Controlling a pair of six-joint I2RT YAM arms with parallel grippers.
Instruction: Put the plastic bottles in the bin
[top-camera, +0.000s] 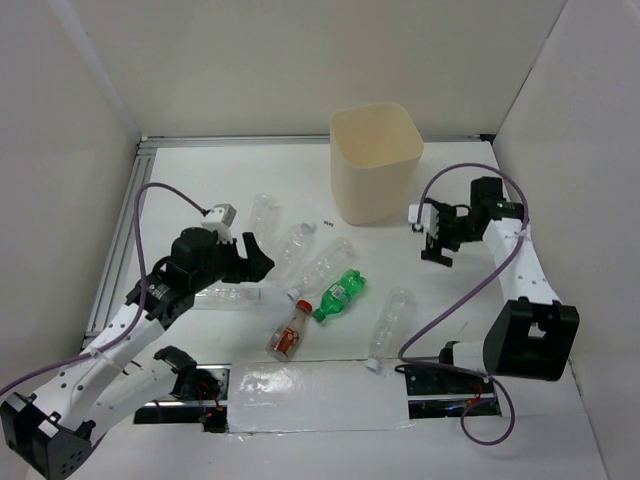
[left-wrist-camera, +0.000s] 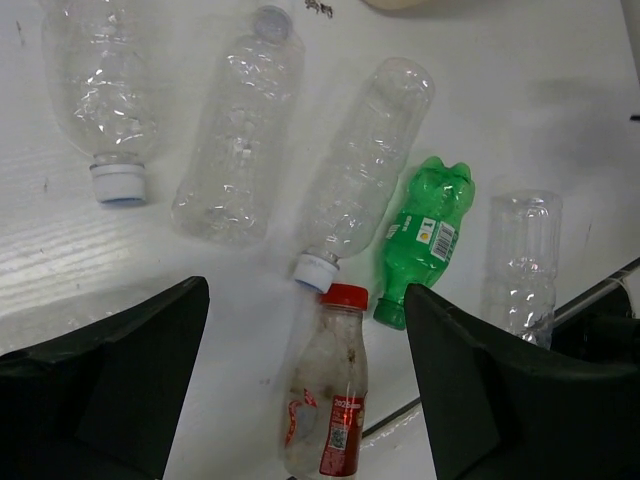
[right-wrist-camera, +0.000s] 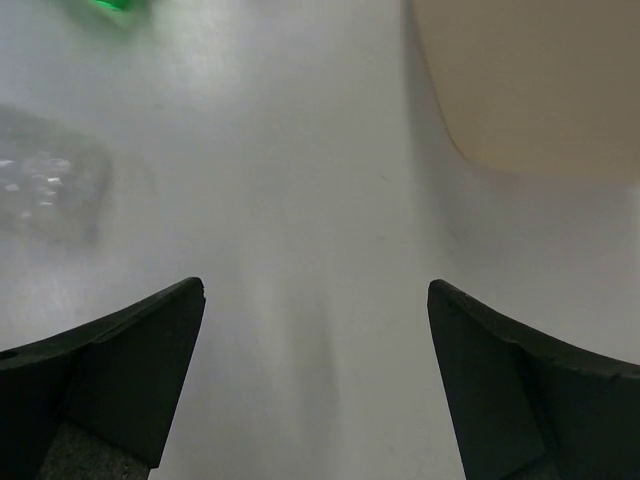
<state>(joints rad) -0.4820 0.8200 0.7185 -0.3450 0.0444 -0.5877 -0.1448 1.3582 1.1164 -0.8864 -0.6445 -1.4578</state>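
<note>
The cream bin (top-camera: 375, 165) stands upright at the back of the table. Several plastic bottles lie in front of it: clear ones (top-camera: 263, 213) (top-camera: 325, 264) (top-camera: 390, 322), a green one (top-camera: 340, 294) and a red-capped one (top-camera: 290, 330). My left gripper (top-camera: 258, 260) hovers open over the left bottles. In its wrist view the red-capped bottle (left-wrist-camera: 330, 390) lies between the open left gripper (left-wrist-camera: 305, 300) fingers, untouched, with the green bottle (left-wrist-camera: 425, 235) beside it. My right gripper (top-camera: 435, 245) hangs open and empty beside the bin (right-wrist-camera: 530, 90), over bare table (right-wrist-camera: 315, 290).
White walls close in the table on three sides. An aluminium rail (top-camera: 120, 240) runs along the left edge. A shiny taped sheet (top-camera: 310, 395) lies at the near edge between the arm bases. Purple cables (top-camera: 150, 200) loop off both arms.
</note>
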